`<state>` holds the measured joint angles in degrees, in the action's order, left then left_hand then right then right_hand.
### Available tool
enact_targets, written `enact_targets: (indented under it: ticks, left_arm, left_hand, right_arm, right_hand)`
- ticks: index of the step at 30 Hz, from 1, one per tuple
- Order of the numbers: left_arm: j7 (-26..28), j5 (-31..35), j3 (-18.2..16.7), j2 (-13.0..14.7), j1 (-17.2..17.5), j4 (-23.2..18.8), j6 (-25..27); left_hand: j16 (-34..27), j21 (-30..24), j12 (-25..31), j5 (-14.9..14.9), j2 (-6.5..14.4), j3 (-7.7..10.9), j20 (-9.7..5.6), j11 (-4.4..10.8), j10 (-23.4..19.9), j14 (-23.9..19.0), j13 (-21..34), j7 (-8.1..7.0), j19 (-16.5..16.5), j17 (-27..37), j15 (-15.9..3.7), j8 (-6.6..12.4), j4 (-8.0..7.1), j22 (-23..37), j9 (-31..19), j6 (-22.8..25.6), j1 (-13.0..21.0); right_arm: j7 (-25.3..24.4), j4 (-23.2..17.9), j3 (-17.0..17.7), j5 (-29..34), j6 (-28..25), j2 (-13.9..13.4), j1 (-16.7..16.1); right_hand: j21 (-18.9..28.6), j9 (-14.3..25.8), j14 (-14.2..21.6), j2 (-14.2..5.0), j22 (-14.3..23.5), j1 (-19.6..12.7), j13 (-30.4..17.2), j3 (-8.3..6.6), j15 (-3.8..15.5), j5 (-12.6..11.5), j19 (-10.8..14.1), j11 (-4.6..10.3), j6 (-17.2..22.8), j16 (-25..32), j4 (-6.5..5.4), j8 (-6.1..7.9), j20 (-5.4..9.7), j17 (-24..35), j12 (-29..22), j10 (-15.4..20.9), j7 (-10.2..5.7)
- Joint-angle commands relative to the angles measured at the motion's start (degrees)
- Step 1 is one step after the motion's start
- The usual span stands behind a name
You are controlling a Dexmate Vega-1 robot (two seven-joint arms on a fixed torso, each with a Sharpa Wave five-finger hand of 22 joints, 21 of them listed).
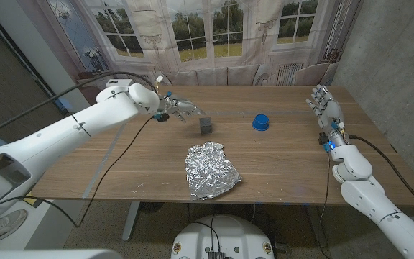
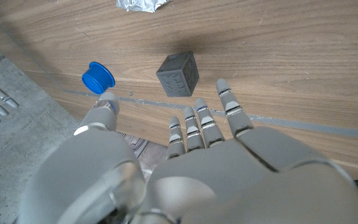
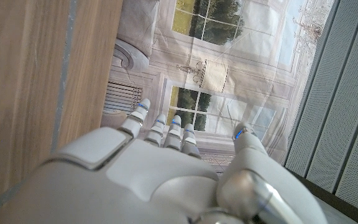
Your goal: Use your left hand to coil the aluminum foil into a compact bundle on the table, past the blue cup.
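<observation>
A crumpled sheet of aluminum foil point(image 1: 210, 170) lies spread on the wooden table point(image 1: 279, 158) near its front edge, and a corner of the foil point(image 2: 140, 5) shows in the left wrist view. The small blue cup point(image 1: 261, 122) point(image 2: 97, 78) stands toward the back right of the foil. My left hand point(image 1: 178, 108) point(image 2: 216, 162) hovers at the back left of the table, fingers spread, holding nothing, just left of a dark grey cube point(image 1: 206, 124) point(image 2: 178, 73). My right hand point(image 1: 325, 108) point(image 3: 166, 174) stands open at the right edge, fingers up.
The dark grey cube sits between my left hand and the blue cup. A black cable point(image 1: 121, 162) trails from the left arm across the table's left part. A painted window backdrop point(image 1: 214, 36) rises behind the table's far edge.
</observation>
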<state>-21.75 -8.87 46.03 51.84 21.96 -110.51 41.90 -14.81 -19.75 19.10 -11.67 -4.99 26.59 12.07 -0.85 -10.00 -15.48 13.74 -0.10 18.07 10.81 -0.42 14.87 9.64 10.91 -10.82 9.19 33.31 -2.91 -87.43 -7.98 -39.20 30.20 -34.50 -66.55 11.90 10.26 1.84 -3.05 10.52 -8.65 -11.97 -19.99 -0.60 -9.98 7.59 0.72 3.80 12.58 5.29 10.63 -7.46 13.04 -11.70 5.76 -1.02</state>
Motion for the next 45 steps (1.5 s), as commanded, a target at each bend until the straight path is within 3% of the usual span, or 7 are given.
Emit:
enact_targets:
  ticks: [1, 10, 15, 19, 31, 45]
  left_arm:
    - [-11.3, 5.4, 6.4, -2.5, -7.9, 3.7, 0.1]
    - [-19.2, 10.3, 11.9, -5.6, -14.4, 7.6, 2.0]
    - [-24.1, 13.3, 15.8, -8.2, -18.7, 10.9, 2.6]
    - [-27.0, 15.5, 18.5, -10.4, -21.3, 13.8, 1.7]
    - [-30.6, 22.1, 24.4, -15.7, -24.6, 17.5, -0.8]
    - [-34.9, 29.2, 29.1, -19.0, -26.1, 19.1, -1.5]
  left_hand:
    - [0.1, 0.2, 0.4, -0.5, 0.0, -0.39, -0.21, 0.26, -1.3, -1.1, 0.1, -0.18, -0.4, 0.2, -0.63, 0.62, -0.31, 0.2, -0.2, 2.0, 1.4]
    - [-0.7, 0.6, 1.0, -0.8, 0.6, -1.25, -0.55, 0.4, -3.6, -2.6, 0.4, -0.2, -0.8, 0.9, -0.71, 1.08, -0.98, 0.4, -0.2, 4.9, 2.2]
    - [-1.6, 0.6, 1.4, -0.9, 0.9, -1.92, -1.17, 0.56, -5.1, -4.1, 0.6, 1.08, -0.7, 1.4, -0.86, 1.43, -1.29, 0.5, -0.3, 7.0, 2.7]
    - [-1.8, 0.6, 1.5, -1.0, 0.9, -2.1, -1.67, 0.74, -5.6, -4.6, 0.7, 1.29, -0.6, 1.6, -0.74, 1.25, -1.16, 0.6, -0.3, 7.0, 3.2]
    - [-3.7, -0.2, 3.2, -1.4, 2.2, -3.08, -2.15, 1.72, -9.8, -6.4, 2.0, 1.58, 1.1, 3.1, -1.39, 2.67, -1.36, 1.0, -0.5, 12.7, 5.4]
    - [-5.5, -0.8, 4.4, -1.3, 3.6, -3.49, -2.45, 1.84, -11.7, -8.3, 3.2, 2.0, 2.3, 4.4, -1.57, 2.56, -1.35, 1.2, -0.6, 13.9, 7.0]
  right_arm:
    - [-0.7, -0.6, 0.9, 0.2, 1.1, 0.6, -1.6]
    - [0.0, 0.5, 0.9, -0.2, 1.9, 1.3, -1.4]
    - [0.2, 1.0, 0.9, -0.2, 2.4, 1.6, -1.2]
    - [0.2, 1.5, 1.0, -0.2, 2.7, 1.9, -1.1]
    - [-0.5, 2.0, 1.0, 0.1, 3.6, 2.6, -1.3]
    - [-0.9, 2.0, 0.7, 0.6, 3.9, 3.1, -1.2]
  right_hand:
    - [0.4, 0.2, 0.7, -0.32, 0.2, 0.2, -0.1, 0.16, 0.11, -0.2, 0.6, 0.22, 0.4, 0.2, -0.2, 0.53, -0.09, 0.0, -0.2, 0.6, -0.06]
    - [0.4, 0.2, 0.8, -0.34, 0.2, 0.4, -0.1, 0.27, 0.11, -0.3, 0.6, 0.19, 0.4, 0.2, -0.24, 0.51, -0.09, -0.2, -0.2, 0.7, -0.03]
    - [0.4, 0.2, 0.8, -0.35, 0.2, 0.5, 0.0, 0.32, 0.05, -0.3, 0.6, 0.22, 0.5, 0.2, -0.27, 0.51, -0.11, -0.2, -0.2, 0.8, -0.04]
    - [0.4, 0.2, 0.9, -0.36, 0.2, 0.6, 0.0, 0.35, 0.02, -0.3, 0.6, 0.21, 0.5, 0.2, -0.3, 0.53, -0.13, -0.3, -0.2, 0.9, -0.06]
    - [0.4, 0.2, 1.1, -0.36, 0.2, 0.8, 0.1, 0.44, 0.07, -0.4, 0.7, 0.21, 0.7, 0.1, -0.39, 0.55, -0.14, -0.4, -0.2, 1.1, -0.06]
    - [0.4, 0.2, 1.4, -0.39, 0.2, 1.1, 0.1, 0.51, 0.06, -0.4, 0.9, 0.04, 0.8, 0.1, -0.49, 0.55, -0.15, -0.6, -0.2, 1.2, -0.01]
